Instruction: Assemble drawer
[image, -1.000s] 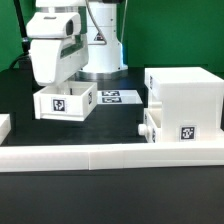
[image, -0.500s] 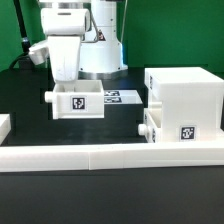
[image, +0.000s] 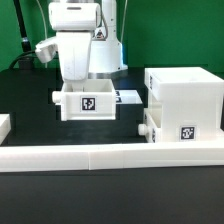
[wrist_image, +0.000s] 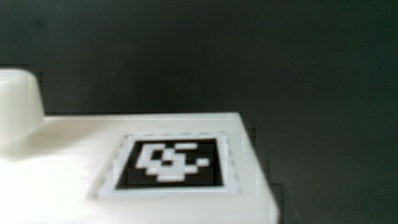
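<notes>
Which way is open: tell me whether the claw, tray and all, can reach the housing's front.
Probably yes. The claw grips the tray on the housing's left in the exterior view, with only a flat tagged sheet on the table between them.

The box tray (image: 88, 103) at the centre of the exterior view is white, with a black-and-white square tag (image: 88, 102) on its front. The big housing (image: 185, 95) at the right is white too, as is the small tray (image: 172, 127) at lower right, which carries its own black-and-white tag (image: 186, 132). The arm (image: 82, 35) at upper centre is white. The table (image: 30, 90) is black, the backdrop (image: 175, 30) green, and the rail (image: 110, 155) along the bottom white.
</notes>
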